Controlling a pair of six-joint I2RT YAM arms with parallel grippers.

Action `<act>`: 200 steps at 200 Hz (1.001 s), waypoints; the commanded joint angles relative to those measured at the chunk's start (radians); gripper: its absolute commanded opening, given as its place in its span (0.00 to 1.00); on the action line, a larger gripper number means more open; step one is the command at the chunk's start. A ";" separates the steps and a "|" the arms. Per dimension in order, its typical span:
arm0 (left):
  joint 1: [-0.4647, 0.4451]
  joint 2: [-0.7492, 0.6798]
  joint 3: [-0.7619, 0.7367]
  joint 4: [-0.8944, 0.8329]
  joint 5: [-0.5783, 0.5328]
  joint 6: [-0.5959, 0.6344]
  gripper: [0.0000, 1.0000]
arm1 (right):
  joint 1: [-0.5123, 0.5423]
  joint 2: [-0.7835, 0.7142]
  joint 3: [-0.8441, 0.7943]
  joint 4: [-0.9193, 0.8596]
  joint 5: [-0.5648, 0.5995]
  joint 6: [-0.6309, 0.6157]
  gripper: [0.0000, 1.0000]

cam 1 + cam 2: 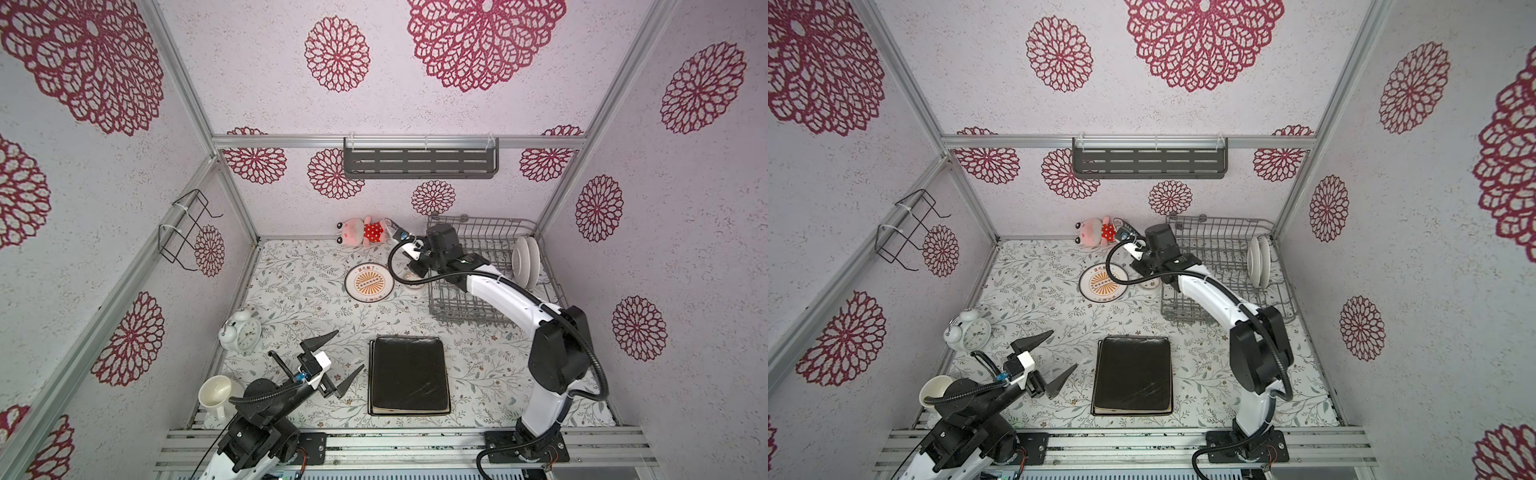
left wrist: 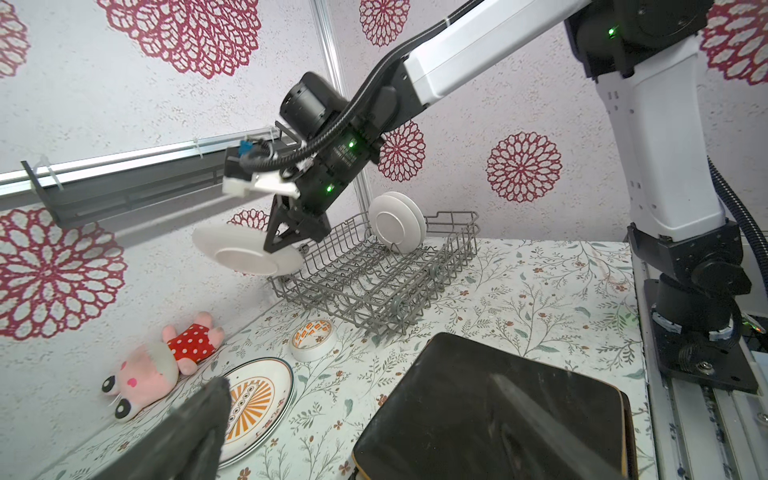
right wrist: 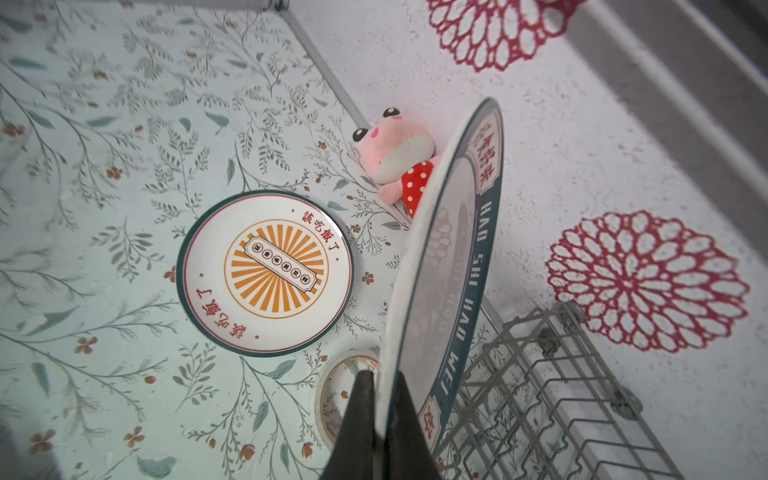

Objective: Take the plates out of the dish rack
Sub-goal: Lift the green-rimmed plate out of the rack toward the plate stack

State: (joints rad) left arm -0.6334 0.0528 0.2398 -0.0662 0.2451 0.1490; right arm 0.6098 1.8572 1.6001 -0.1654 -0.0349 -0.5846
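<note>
Plates left in the rack (image 2: 453,249) number two: white rounds (image 1: 525,262) standing on edge between tines at its far side. The right gripper (image 3: 381,376) pinches a printed round (image 3: 449,270) by its rim, a hold suited to drawing it up out of the slots. It hangs tilted, clear of the rack, above the roll of tape and near the flat plate (image 1: 369,281), probably its landing place. In front lie stacked black squares (image 1: 409,374). The left gripper (image 1: 350,349) hovers empty, fingers wide.

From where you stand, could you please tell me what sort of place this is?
Likely a mock kitchen counter inside a robot test booth: a wire dish rack with plates, a mug, and aluminium frame rails edging papered walls.
</note>
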 commanded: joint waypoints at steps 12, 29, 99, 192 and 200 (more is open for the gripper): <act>0.015 -0.016 -0.006 0.005 0.005 0.016 0.97 | 0.102 0.117 0.075 0.061 0.270 -0.272 0.00; 0.019 -0.016 -0.006 0.005 0.009 0.015 0.97 | 0.139 0.186 0.079 0.096 0.348 -0.353 0.00; 0.026 -0.016 -0.007 0.007 0.018 0.012 0.97 | 0.212 0.300 0.051 0.248 0.423 -0.467 0.00; 0.028 -0.028 -0.009 0.008 0.026 0.008 0.97 | 0.255 0.362 0.066 0.260 0.431 -0.495 0.00; 0.029 -0.028 -0.008 0.008 0.028 0.007 0.97 | 0.258 0.366 0.071 0.258 0.431 -0.496 0.00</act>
State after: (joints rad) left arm -0.6136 0.0406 0.2398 -0.0662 0.2577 0.1478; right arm 0.8509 2.2280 1.6268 0.0406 0.3672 -1.0573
